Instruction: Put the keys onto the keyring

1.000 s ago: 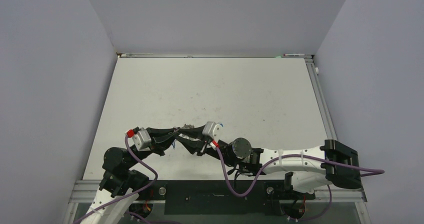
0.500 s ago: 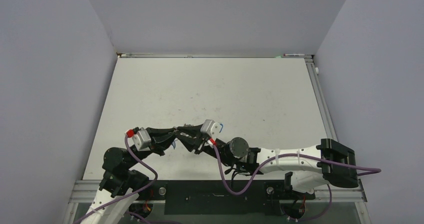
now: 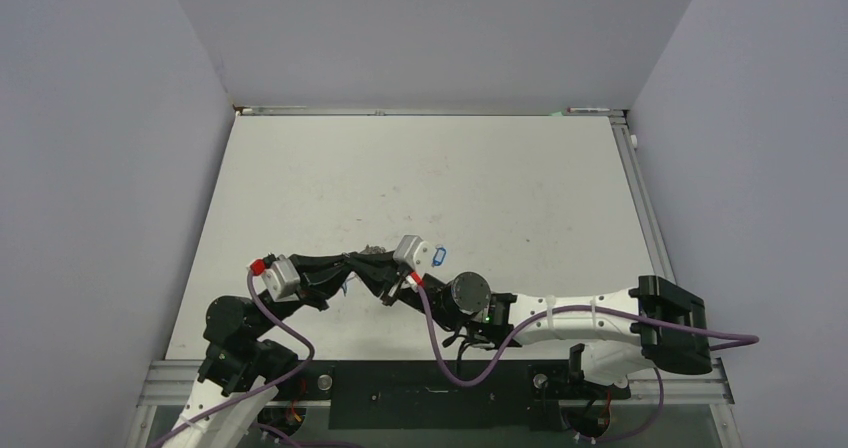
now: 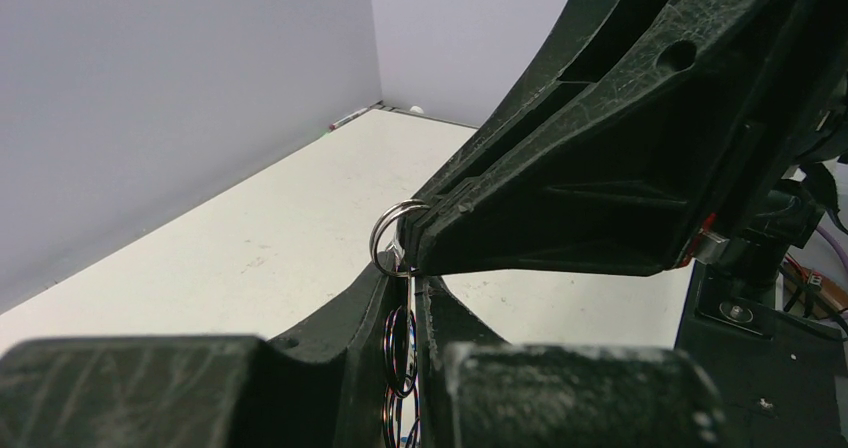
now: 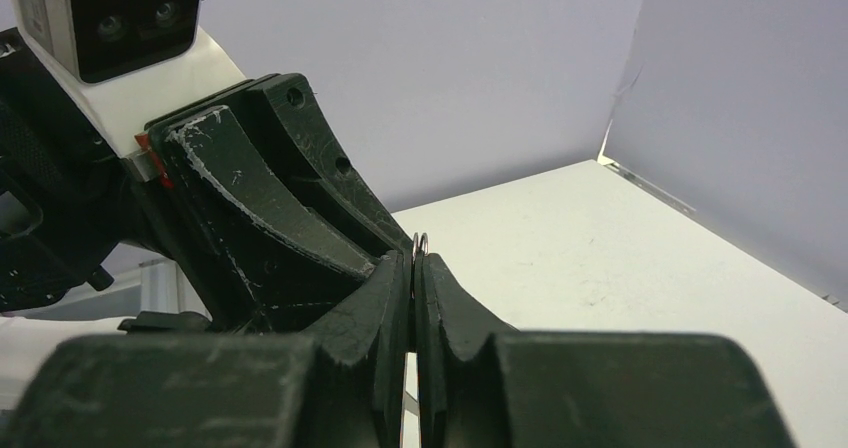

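My two grippers meet tip to tip well above the near middle of the table. My left gripper (image 3: 360, 265) (image 4: 411, 273) is shut on a thin silvery wire, the keyring (image 4: 412, 303). Dark small rings (image 4: 400, 353) hang on the wire between its fingers. My right gripper (image 3: 378, 271) (image 5: 412, 265) is shut on a small silvery split ring (image 4: 392, 236) (image 5: 419, 239) that pokes out of its tips right at the left fingertips. A blue key tag (image 3: 437, 256) shows beside the right wrist. Silvery key metal (image 3: 375, 251) shows above the tips. Most keys are hidden.
The white table (image 3: 420, 178) has grey walls on the left, back and right. A metal rail (image 3: 640, 198) runs along its right edge. The right arm's link (image 3: 580, 318) lies along the near edge.
My right wrist has shifted left and a little further from the near edge, closer to the left gripper. The blue tag now shows beside it. The left arm has hardly moved.
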